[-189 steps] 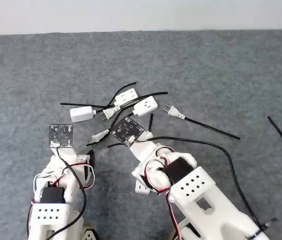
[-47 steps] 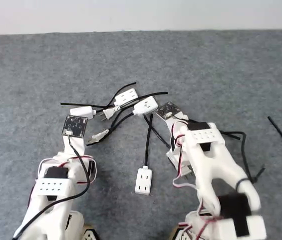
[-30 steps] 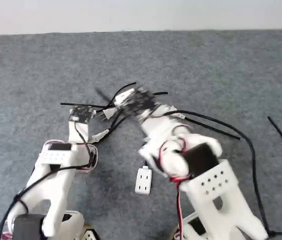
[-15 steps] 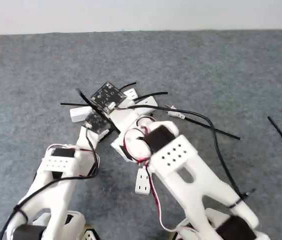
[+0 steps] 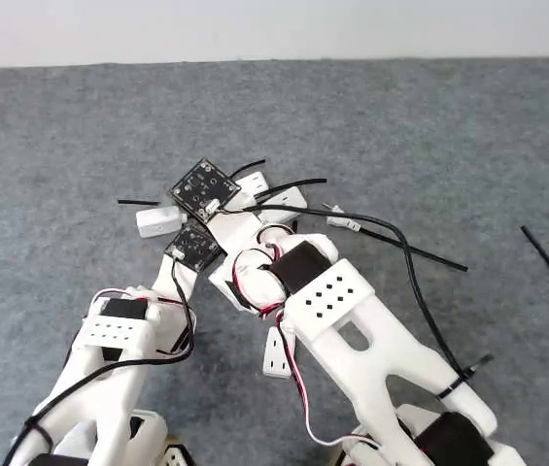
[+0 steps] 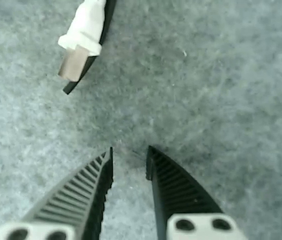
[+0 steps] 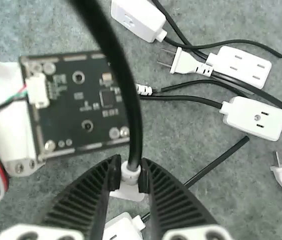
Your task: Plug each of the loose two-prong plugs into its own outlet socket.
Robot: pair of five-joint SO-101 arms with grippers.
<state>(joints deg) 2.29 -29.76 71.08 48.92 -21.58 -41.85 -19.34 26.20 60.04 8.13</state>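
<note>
Plug (image 7: pixel 127 177) is sitting pinched in my right pincer (image 7: pixel 130 162), fingers clamping its cord just beside the circuit board (image 7: pixel 76 105). Its long axis is running along my fingers, cord end pointing away past the board. My left pincer (image 6: pixel 129 152) is resting on the carpet barely parted, gripping nothing. A second plug (image 6: pixel 83 35) is lying well ahead, prongs slanting back toward it.

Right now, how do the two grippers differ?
The right gripper is shut on a white plug's cord; the left gripper holds nothing. The right sits among sockets and cords; the left rests on bare carpet, a loose plug ahead of it. Both have dark ribbed fingers.
</note>
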